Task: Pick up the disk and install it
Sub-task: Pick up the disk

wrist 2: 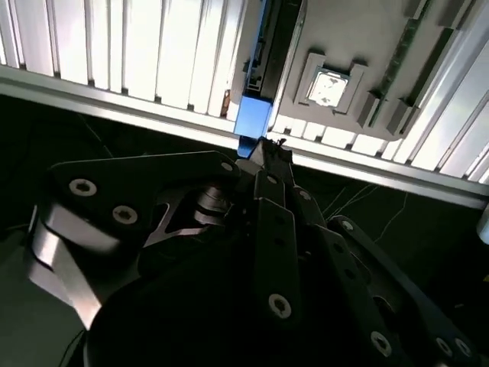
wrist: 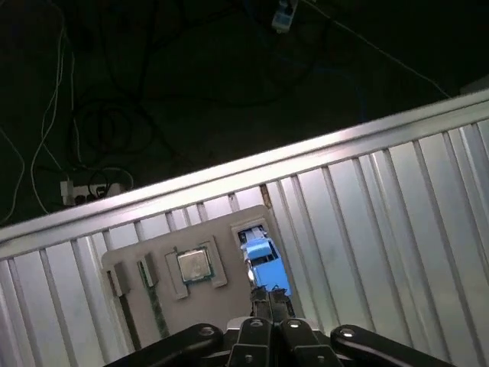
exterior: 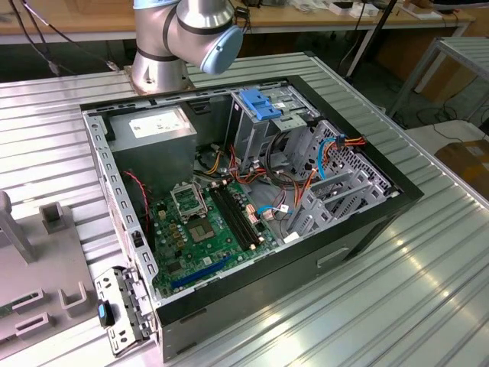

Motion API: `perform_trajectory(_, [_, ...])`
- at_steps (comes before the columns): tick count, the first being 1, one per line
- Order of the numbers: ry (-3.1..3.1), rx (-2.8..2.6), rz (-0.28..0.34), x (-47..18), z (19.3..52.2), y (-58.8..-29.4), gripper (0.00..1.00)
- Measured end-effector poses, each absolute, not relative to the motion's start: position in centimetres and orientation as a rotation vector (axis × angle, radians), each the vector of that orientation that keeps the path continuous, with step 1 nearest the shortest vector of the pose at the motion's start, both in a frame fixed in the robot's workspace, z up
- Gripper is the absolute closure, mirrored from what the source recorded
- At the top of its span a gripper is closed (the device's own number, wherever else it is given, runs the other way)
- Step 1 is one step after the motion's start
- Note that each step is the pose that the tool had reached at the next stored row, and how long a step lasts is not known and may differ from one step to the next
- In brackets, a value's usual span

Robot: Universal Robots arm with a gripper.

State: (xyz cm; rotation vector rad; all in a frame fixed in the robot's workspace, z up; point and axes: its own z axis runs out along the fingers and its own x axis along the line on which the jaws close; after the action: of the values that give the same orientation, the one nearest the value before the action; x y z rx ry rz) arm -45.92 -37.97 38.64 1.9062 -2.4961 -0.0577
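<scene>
An open computer case point(exterior: 321, 256) lies on its side on the ribbed metal table point(exterior: 397, 306). The arm's base point(exterior: 179, 38) stands at the case's 12 o'clock in the exterior view. The case holds one green motherboard point(exterior: 206, 229) on its floor. One grey power supply point(exterior: 157, 134) sits at 11 o'clock of the board. One drive cage point(exterior: 263, 134), topped by one blue bracket point(exterior: 256, 103), sits at 1 o'clock. A tangle of coloured cables point(exterior: 306, 182) lies at 3 o'clock. At the case's 9 o'clock sits a grey fixture tray point(exterior: 46, 267).

In both wrist views, a grey tray point(wrist: 221, 229) point(wrist 2: 344, 30) lies at the table's edge with dark floor beyond. It carries one processor chip point(wrist: 194, 265) point(wrist 2: 328, 86) in a square pocket and a green memory stick point(wrist: 157, 313) on edge. The disk point(wrist: 263, 256) point(wrist 2: 252, 115) stands edgewise in its own slot beside the chip, with its blue frame facing the arm.

The gripper point(wrist: 269, 297) point(wrist 2: 269, 149) is over that blue frame, its fingers drawn narrow and close together. Whether they pinch the frame cannot be told.
</scene>
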Motion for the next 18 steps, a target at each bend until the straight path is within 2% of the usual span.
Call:
perform_trajectory(8, [-2.336,2.126,-0.03,-45.9,37.8,-37.9,0.89])
perform_trajectory(9, [-2.312,2.156,-0.026,-45.9,37.6,-37.9,0.83])
perform_trajectory(10, [-2.294,2.178,-0.024,-45.9,37.5,-37.9,0.71])
perform_trajectory(15, [-2.213,2.262,-0.022,-45.9,36.6,-37.8,0.4])
perform_trajectory(18, [-2.207,2.269,-0.023,-46.2,35.2,-37.8,0.4])
